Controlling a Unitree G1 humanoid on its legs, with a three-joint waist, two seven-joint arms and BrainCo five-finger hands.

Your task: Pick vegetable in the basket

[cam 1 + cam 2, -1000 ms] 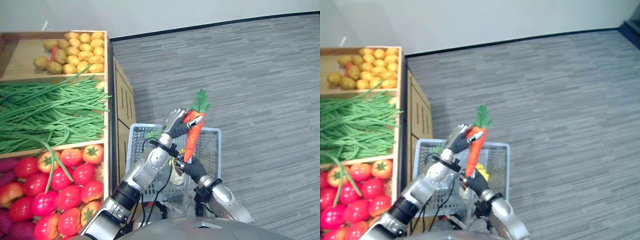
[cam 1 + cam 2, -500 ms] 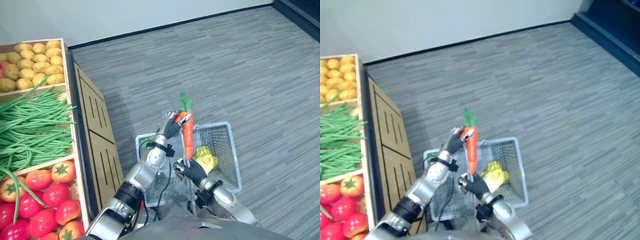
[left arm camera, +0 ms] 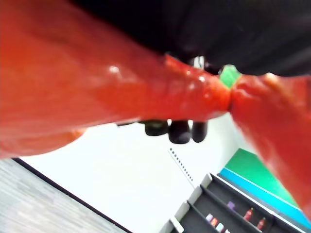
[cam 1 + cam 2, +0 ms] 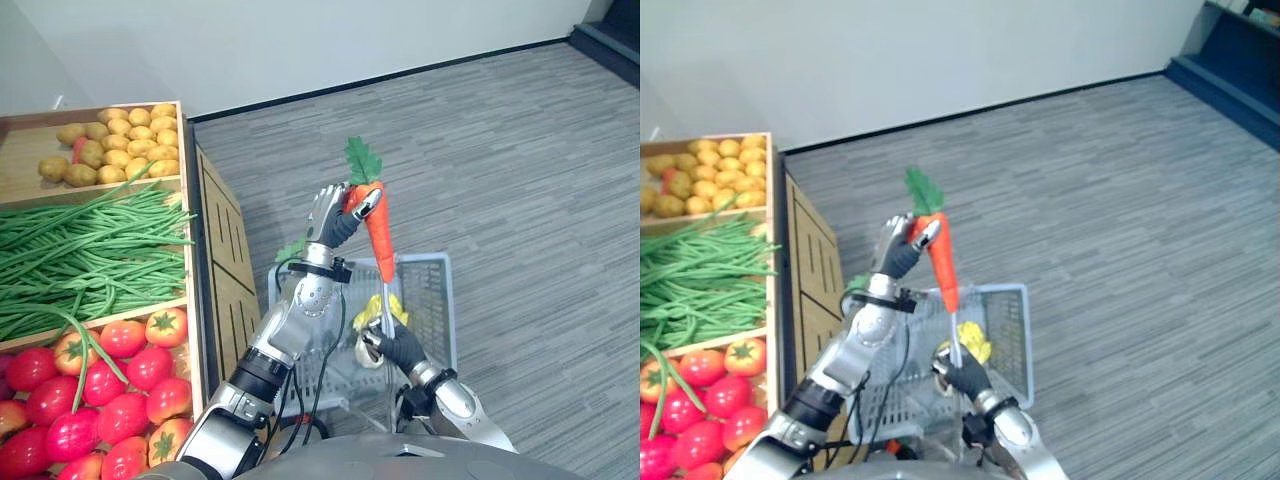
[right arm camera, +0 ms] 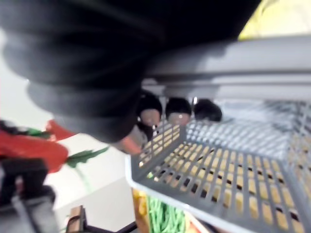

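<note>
I'm gripping the carrot [image 4: 379, 232] in my curled left hand [image 4: 328, 216] over the basket [image 4: 425, 259] — right hand [image 4: 396, 346] hugging its handle [image 4: 387, 316] — and should be lowering it slowly, tip first.

Floor: grey striped carpet [image 4: 520, 150].
Wall: plain white [image 4: 300, 40], far side; dark baseboard [image 4: 400, 75].
Furniture: wooden crate stand [image 4: 225, 250], left; dark blue shelving [image 4: 1230, 50], far right.

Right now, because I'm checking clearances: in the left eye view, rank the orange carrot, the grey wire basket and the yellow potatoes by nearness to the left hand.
1. The orange carrot, gripped in the left hand.
2. The grey wire basket, just below it.
3. The yellow potatoes, far end of the wooden stand, left.
</note>
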